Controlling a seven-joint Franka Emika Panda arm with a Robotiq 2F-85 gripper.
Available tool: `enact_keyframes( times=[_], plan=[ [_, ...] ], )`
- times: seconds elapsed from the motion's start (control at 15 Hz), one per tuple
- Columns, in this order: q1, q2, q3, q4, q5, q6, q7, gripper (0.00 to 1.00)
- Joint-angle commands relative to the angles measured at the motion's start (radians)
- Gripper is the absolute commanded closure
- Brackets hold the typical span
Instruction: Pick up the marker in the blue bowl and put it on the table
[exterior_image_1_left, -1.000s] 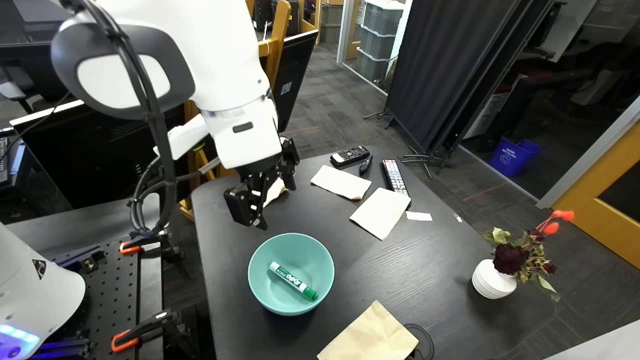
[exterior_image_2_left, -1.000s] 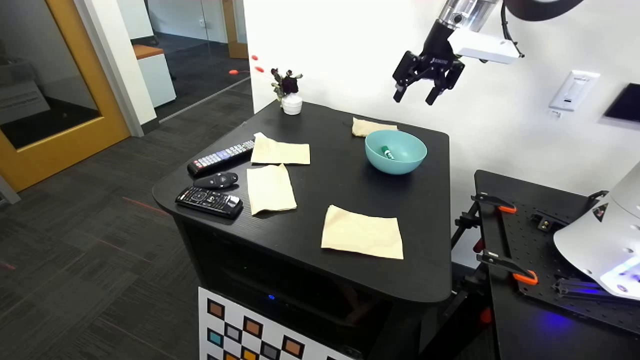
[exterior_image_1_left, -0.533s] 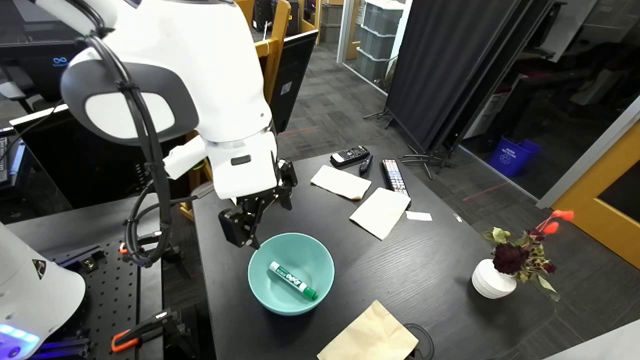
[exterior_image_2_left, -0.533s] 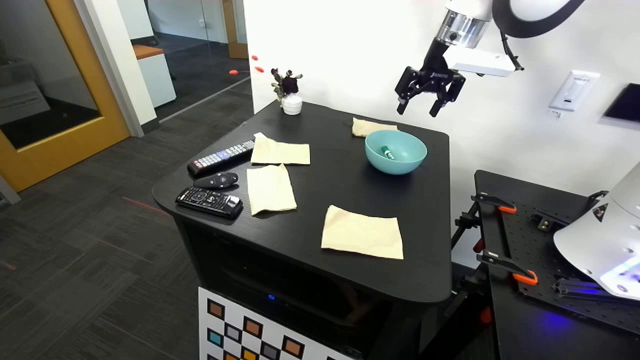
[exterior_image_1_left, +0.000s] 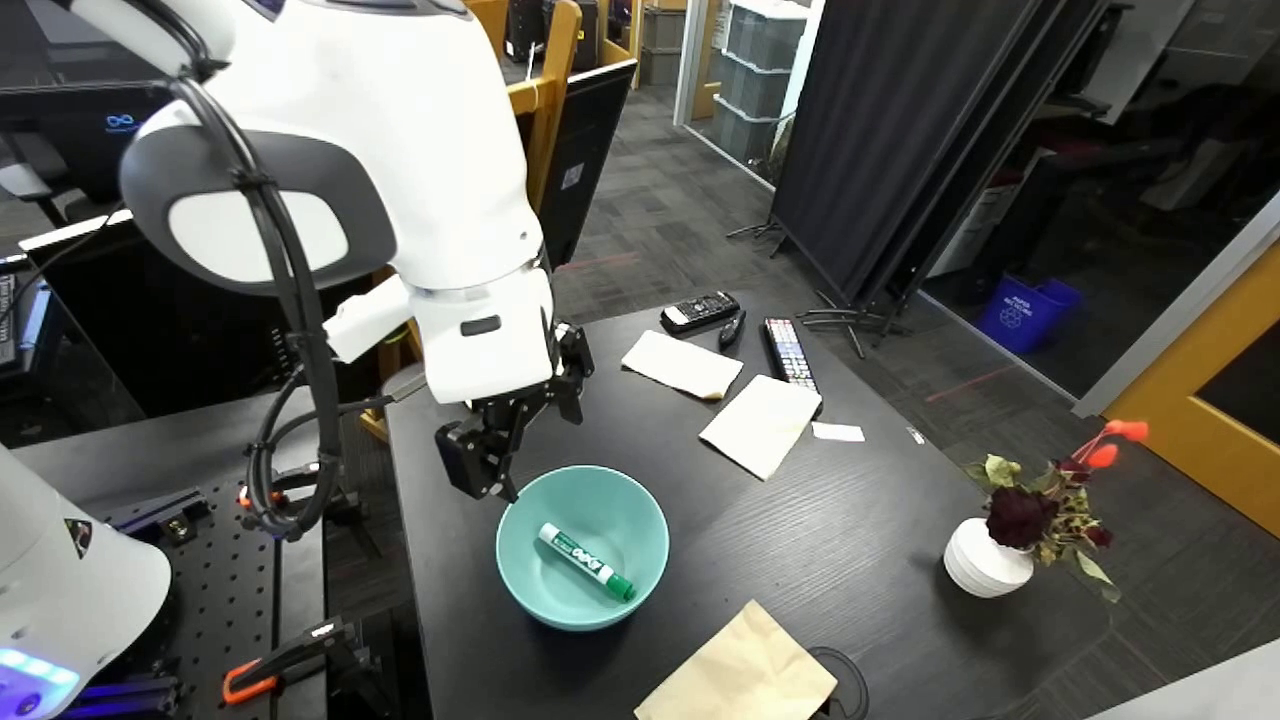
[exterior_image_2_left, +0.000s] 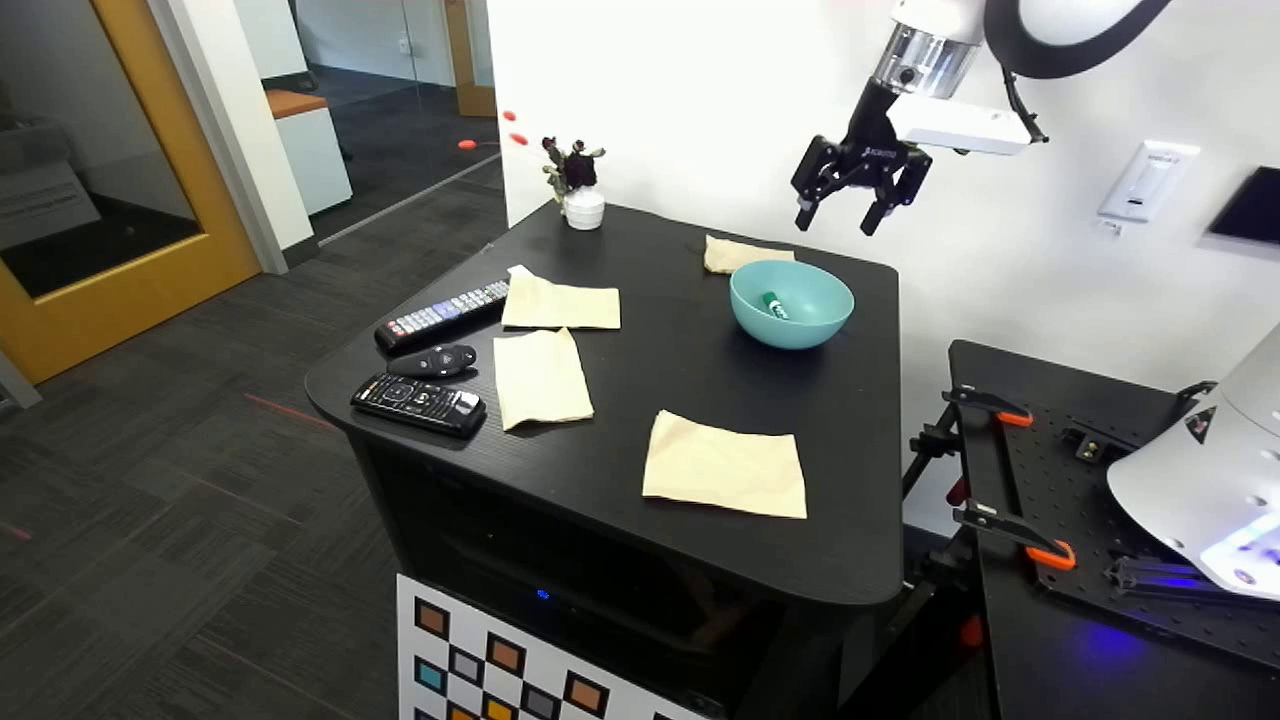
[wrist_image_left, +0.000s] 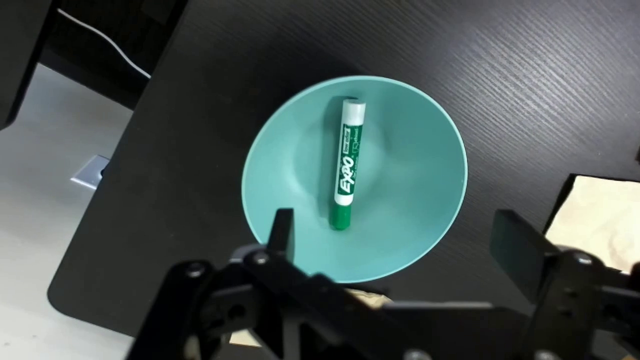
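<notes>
The gripper (exterior_image_2_left: 836, 226) hangs with fingers spread wide, above the level of the blue bowl (wrist_image_left: 420, 175) and clear of it. The marker (wrist_image_left: 347, 162) lies inside the bowl, which stands on the table (exterior_image_2_left: 650, 385).

Marker: wrist view gives full length, white end to green cap, EXPO lettering legible. In an exterior view the marker (exterior_image_2_left: 775, 305) shows only as a short green-and-white piece, the rest masked by the bowl's near side. Whether both ends touch the bowl cannot be told.

Gripper: in an exterior view a fingertip (exterior_image_1_left: 500, 488) seems to meet the bowl's rim; in an exterior view pale wall (exterior_image_2_left: 680, 130) shows below the fingers. In the wrist view it is dark and blurred, a finger crossing in front of the rim, its body covering much of the lower edge; pale scraps (wrist_image_left: 370, 298) show past it, too little to name.

Cut off: arm (exterior_image_1_left: 450, 150), at the top in both exterior views; near napkin (exterior_image_1_left: 740, 675), by the lower frame edge; checkered board (exterior_image_2_left: 500, 650), likewise. Long remote (exterior_image_1_left: 790, 350): end lost at a folded napkin (exterior_image_1_left: 762, 425), behind or under, cannot tell which. Flower vase (exterior_image_1_left: 988, 557) in both exterior views; blue bin (exterior_image_1_left: 1028, 312) in an exterior view alone.
</notes>
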Motion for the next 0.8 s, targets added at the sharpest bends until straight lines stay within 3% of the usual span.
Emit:
enact_keyframes(
  times=[0.0, 0.4, 0.73],
  plan=[
    [-0.018, 0.06, 0.009, 0.007, -0.035, 0.045, 0.051, 0.0],
    [-0.019, 0.222, -0.021, 0.027, -0.059, 0.197, 0.13, 0.0],
    [0.012, 0.328, -0.092, 0.059, -0.127, 0.263, 0.213, 0.0]
  ],
)
